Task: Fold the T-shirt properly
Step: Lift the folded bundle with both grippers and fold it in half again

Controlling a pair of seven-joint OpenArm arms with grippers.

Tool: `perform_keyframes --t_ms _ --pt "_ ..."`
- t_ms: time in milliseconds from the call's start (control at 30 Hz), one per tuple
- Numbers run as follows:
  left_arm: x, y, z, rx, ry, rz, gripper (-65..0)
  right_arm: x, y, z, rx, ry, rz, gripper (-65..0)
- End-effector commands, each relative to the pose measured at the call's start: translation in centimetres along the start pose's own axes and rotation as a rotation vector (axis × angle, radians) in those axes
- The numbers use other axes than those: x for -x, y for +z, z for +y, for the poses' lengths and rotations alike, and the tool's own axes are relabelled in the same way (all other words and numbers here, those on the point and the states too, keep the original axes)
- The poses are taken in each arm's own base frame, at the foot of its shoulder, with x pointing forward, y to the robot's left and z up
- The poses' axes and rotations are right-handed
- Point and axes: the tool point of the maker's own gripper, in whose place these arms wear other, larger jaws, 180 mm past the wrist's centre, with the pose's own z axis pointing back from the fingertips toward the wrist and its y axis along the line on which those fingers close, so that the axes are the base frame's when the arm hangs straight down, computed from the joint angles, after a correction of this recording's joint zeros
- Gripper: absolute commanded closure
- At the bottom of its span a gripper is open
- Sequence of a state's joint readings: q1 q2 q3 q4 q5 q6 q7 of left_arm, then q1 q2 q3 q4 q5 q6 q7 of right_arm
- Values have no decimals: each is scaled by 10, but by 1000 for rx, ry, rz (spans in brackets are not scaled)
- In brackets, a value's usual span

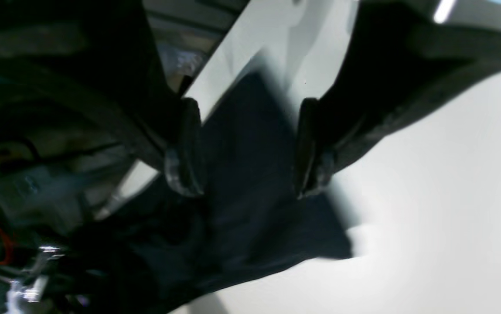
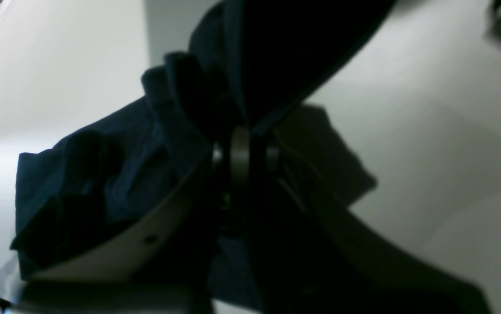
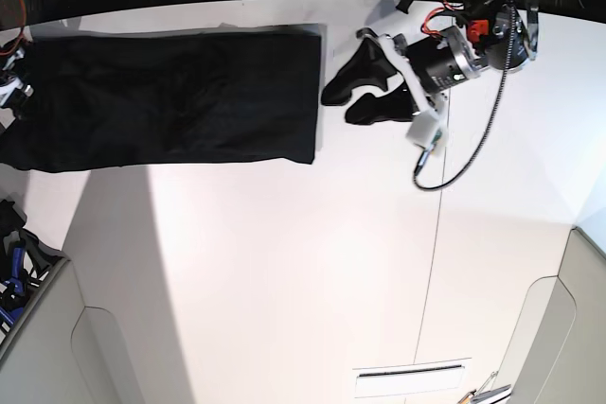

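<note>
Left tool (image 3: 346,101), its jaws well apart with nothing between them, hangs beside the end of the T-shirt (image 3: 241,96), its arm (image 3: 473,40) reaching in from the upper right of the base view; right tool (image 2: 250,144) is clamped on the T-shirt at the far left, where cloth rises from the white surface (image 3: 275,281); the rest stretches between both.

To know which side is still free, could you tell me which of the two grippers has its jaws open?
The left gripper, at the base view's right: its jaws stand apart, whereas the right one's are closed on the T-shirt.
</note>
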State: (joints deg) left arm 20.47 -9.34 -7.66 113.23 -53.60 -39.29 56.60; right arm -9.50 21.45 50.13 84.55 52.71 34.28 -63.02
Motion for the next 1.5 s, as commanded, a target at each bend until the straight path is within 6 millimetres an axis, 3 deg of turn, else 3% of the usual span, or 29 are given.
perform_keyframes --t_ms 0,200,333,467,567,667,867,900,1000,1067,1300,1467 --pt "-12 4 -3 11 -17 -44 -348 -31 7 7 -23 46 -71 0" --pt "-14 14 13 -45 -15 -48 -348 -57 15 44 -71 151 -133 0" --pt "-5 14 21 -92 -39 -5 -348 -59 22 93 -121 233 -204 0" --pt "6 17 22 -103 -25 20 -348 -35 29 160 -211 324 -216 0" --pt "4 17 22 -103 -22 0 -348 -11 32 218 -325 374 -203 0" --pt "2 17 22 -103 -23 -9 -348 13 29 258 -409 396 -168 0" --pt "-2 29 37 -158 -16 -25 -348 70 -8 292 -510 400 18 0" --pt "-5 34 42 -175 -12 -39 -348 82 -14 296 -530 396 57 -43" --pt "-16 52 55 -219 14 -100 -348 113 -27 307 -587 379 155 -262" --pt "-23 64 63 -241 30 -138 -348 128 -32 314 -616 376 193 -316" --pt "-30 87 68 -241 88 -180 -348 150 -26 355 -745 405 231 -316" --pt "-28 97 69 -240 93 -176 -348 156 -7 387 -878 391 235 -316"
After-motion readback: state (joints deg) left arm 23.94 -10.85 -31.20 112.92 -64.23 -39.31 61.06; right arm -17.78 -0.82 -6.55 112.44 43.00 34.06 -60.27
